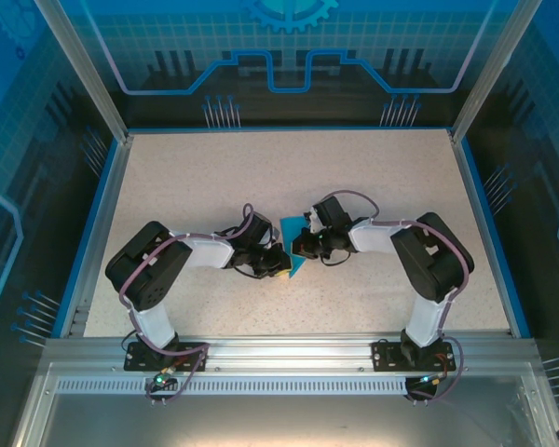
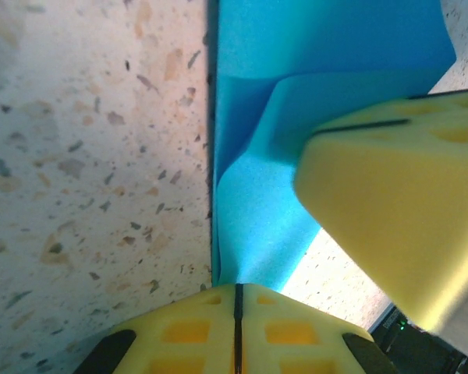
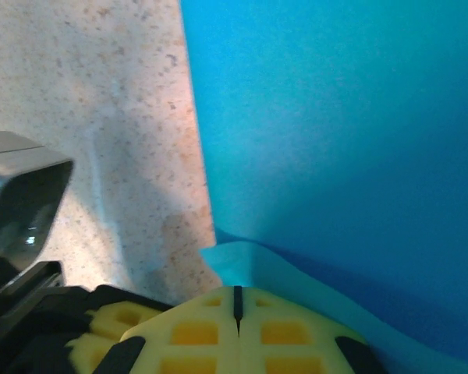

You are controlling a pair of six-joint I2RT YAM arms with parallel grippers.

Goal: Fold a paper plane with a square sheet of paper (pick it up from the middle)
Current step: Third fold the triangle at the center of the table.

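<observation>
Mid-tabletop (image 1: 261,168), between the two wrists: a partly folded blue paper sheet (image 1: 290,226). Long axis roughly near-to-far in the top view. Outline mostly covered by the wrists there, so pointing end hard to make out. Clenched on the sheet's creased near edge: jaws of the left gripper (image 2: 237,290), with a raised flap just beyond. Clamped on a pale folded corner: jaws of the right gripper (image 3: 236,292). Far edges cut off in both wrist views.
</observation>
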